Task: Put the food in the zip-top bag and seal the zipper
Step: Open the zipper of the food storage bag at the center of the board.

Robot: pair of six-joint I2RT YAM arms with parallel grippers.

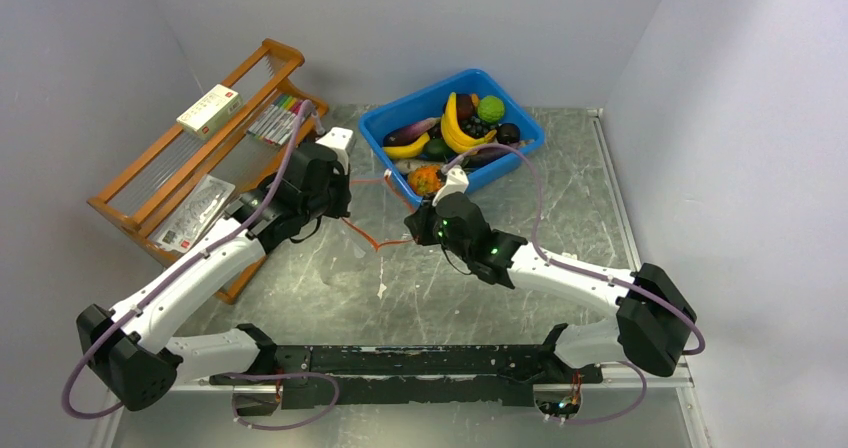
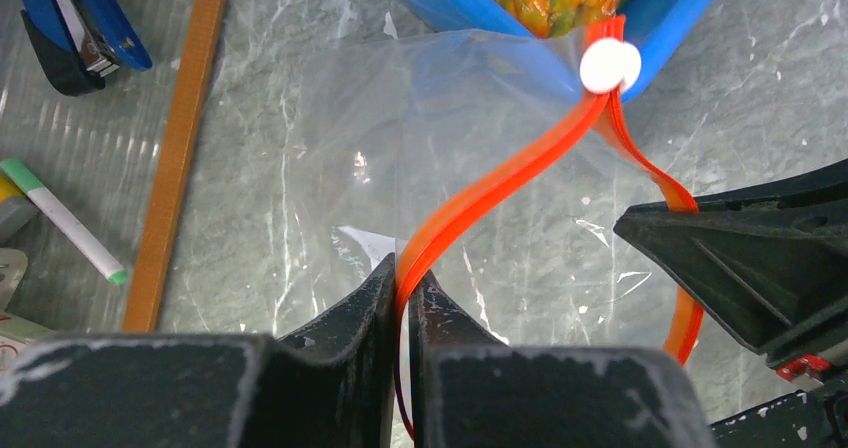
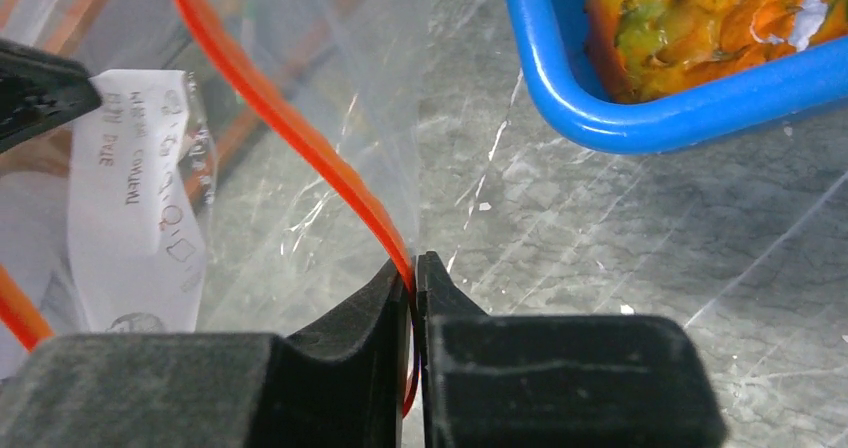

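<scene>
The clear zip-top bag (image 2: 400, 138) hangs between my two grippers just in front of the blue bin (image 1: 385, 128). Its red-orange zipper (image 2: 500, 183) runs to a white slider tab (image 2: 610, 65), where the two strips part. My left gripper (image 2: 405, 276) is shut on one strip of the zipper. My right gripper (image 3: 413, 268) is shut on the other strip (image 3: 290, 118). The food lies in the bin: a yellow banana bunch (image 1: 452, 128), a bumpy green ball (image 1: 490, 108), dark grapes (image 1: 475, 126) and an orange piece (image 1: 426, 179) at the near end. I see no food inside the bag.
A wooden rack (image 1: 200, 138) stands at the left with a white box (image 1: 208, 108) and markers (image 1: 275, 118) on it. A blue stapler (image 2: 70, 28) and a green-capped marker (image 2: 65, 223) lie near it. A white paper label (image 3: 140, 198) shows through the bag.
</scene>
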